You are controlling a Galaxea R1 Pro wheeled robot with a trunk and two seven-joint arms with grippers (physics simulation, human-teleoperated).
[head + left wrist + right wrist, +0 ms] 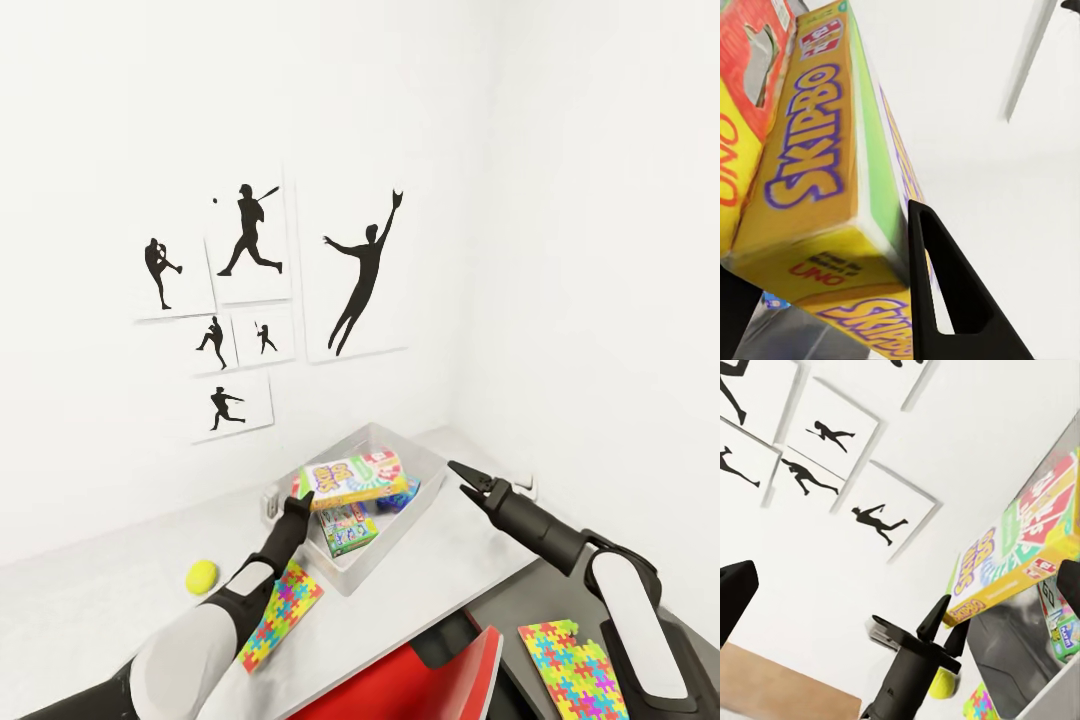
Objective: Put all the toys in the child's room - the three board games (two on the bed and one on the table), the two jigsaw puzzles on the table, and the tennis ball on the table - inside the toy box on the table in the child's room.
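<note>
Right now the left hand point(303, 492) grips a Skip-Bo board game point(354, 480) by its near end, holding it tilted over the toy box point(425, 468); the left wrist view shows one finger point(945, 300) flat against the game's edge. Another green board game point(348, 529) lies inside the toy box, with something blue beside it, too hidden to name. Toy box sits on the white desk point(120, 580) near the wall corner. Tennis ball point(202, 575) rests on the desk left of the left arm. One jigsaw puzzle point(283, 613) lies on the desk just beside the toy box, partly under the arm. Second jigsaw puzzle point(570, 668) is on the lower dark side desk point(510, 600). Right hand point(470, 480) hangs empty beside the toy box, fingers parted. Baseball silhouette pictures point(250, 300) on the wall.
</note>
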